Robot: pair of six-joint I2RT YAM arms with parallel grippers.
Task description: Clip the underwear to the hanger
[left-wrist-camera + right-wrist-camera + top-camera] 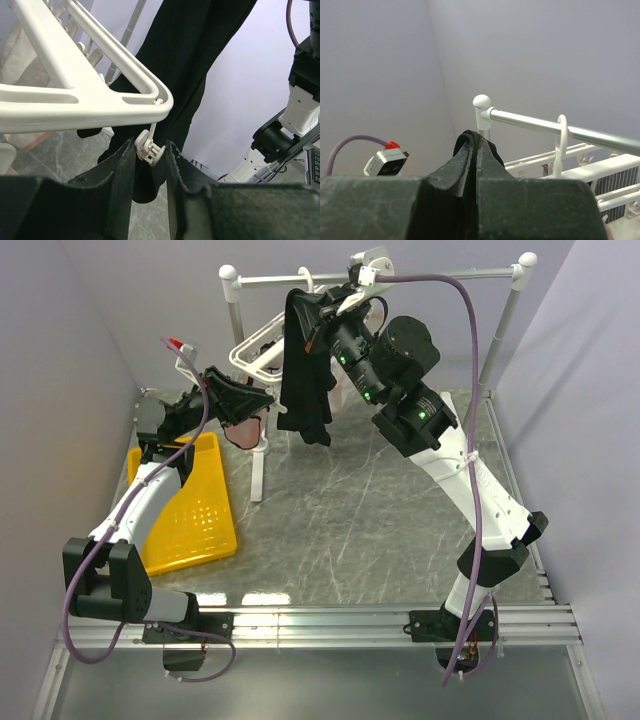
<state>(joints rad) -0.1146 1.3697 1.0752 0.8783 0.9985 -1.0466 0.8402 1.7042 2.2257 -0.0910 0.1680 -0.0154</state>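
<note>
Right gripper (312, 310) pinched the black underwear (305, 380), dangling at the hanger's (255, 352) 3 o'clock. Left gripper (150, 155) straddled a white clip (149, 146) under the hanger's corner; squeezing or not, couldn't tell.

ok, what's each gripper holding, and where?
Right gripper pinches the underwear at its top edge. Left gripper brackets a hanger clip; grip unclear.

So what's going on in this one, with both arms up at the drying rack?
The right gripper is shut on the black underwear, holding it up beside the white hanger, which hangs from the metal rail. The left gripper has a small clip, dangling from the hanger's corner, between its jaws; whether it is squeezing it I cannot tell. The underwear does not look clipped yet.
</note>
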